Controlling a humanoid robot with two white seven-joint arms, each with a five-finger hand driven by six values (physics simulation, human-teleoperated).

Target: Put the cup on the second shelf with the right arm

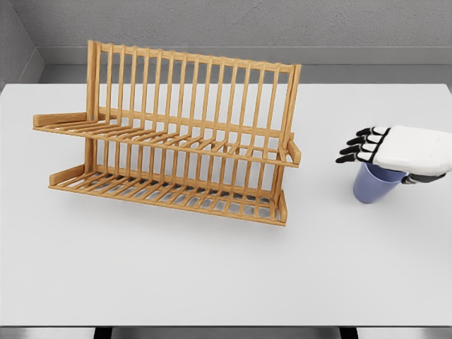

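Reaching over a blue cup (374, 185) near the table's (212, 275) right edge, black fingertips (357, 150) stretched out flat past its rim, right hand (402, 150) covering the top, gripping nothing yet. Judged the grasping step: next, curling round the cup, then lifting leftward to the wooden rack's (176, 134) upper shelf (169, 138), well apart, mid-table. Left arm unseen.

We see a white table (212, 275) filling most of the view, its surface smooth and evenly lit; behind it runs a grey wall (247, 21) of rough texture; a darker grey floor (367, 73) shows along the table's far edge.
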